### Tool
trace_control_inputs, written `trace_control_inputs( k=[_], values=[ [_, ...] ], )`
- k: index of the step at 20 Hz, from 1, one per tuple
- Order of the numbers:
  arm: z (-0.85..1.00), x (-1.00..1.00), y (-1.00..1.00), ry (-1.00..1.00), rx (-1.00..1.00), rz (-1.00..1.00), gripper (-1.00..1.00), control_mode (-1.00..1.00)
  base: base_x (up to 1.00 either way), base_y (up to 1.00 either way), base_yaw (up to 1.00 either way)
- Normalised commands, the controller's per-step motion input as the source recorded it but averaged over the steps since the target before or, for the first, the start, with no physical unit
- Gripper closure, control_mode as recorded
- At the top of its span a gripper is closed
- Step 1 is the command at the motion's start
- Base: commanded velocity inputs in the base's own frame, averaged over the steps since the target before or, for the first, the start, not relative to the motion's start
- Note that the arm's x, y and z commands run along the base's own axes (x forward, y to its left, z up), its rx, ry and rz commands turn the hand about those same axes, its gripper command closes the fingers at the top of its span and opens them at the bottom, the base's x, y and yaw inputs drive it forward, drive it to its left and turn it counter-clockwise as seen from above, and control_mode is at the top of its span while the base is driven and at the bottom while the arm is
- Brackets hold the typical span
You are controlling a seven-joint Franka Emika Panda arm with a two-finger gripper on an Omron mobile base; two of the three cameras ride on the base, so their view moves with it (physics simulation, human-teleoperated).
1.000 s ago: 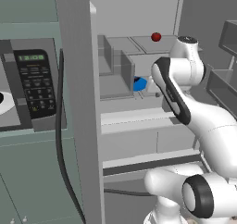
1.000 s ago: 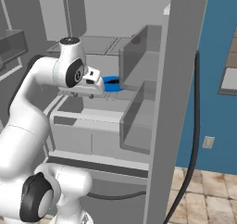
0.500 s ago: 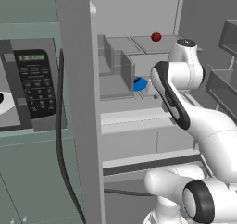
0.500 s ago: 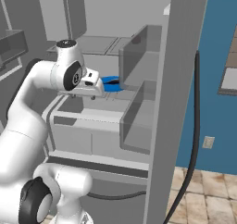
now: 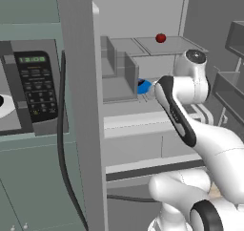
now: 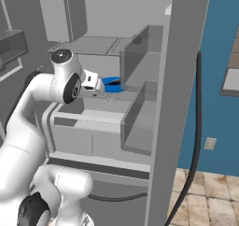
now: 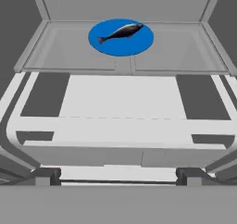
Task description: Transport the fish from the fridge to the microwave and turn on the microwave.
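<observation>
Here the small dark fish [image 7: 121, 32] lies on a flat, round, bright blue plate [image 7: 141, 43], its head toward the right of the hand view, and the plate sits on a pale grey shelf [image 7: 185, 52] inside the tall light-grey fridge [image 5: 143, 15]. In the left base view the blue plate [image 5: 143, 86] shows just past a clear grey bin [image 5: 126, 71] on the open fridge door; in the right base view the same plate [image 6: 112, 84] lies beside a tall translucent divider [image 6: 140, 57].

The two-finger gripper [image 7: 118, 176] is aimed at the shelf from in front, well short of the plate. Its dark fingertips [image 7: 46, 174] stand wide apart at the bottom of the hand view, with nothing between them. In the right base view the white gripper [image 6: 93, 85] only looks close to the plate's near edge; it does not touch it.

One shelf higher, a small dark-red ball [image 5: 160, 37] rests alone, well apart from the fish.

To the left of the fridge wall stands the grey microwave [image 5: 33, 125], with a black keypad [image 5: 35, 89], a green digital display [image 5: 32, 59] and part of a white round turntable plate [image 5: 5, 106] in sight. The fridge door's long black handle runs down between the microwave and the fridge.
</observation>
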Motion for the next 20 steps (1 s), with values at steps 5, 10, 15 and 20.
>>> trace_control_inputs(
  k=[5,10,15,20],
  values=[
    [0.01,0.26,0.11,-0.11,0.0,-0.02,-1.0,-1.0,0.0,0.0,0.0],
    [0.03,0.3,0.1,0.0,0.0,0.0,-1.0,-1.0,0.0,0.0,0.0],
    [0.0,0.33,0.01,-0.01,0.0,0.0,-1.0,-1.0,0.0,0.0,0.0],
    [0.0,0.33,0.0,-0.03,0.0,0.0,-1.0,-1.0,0.0,0.0,0.0]
  ],
)
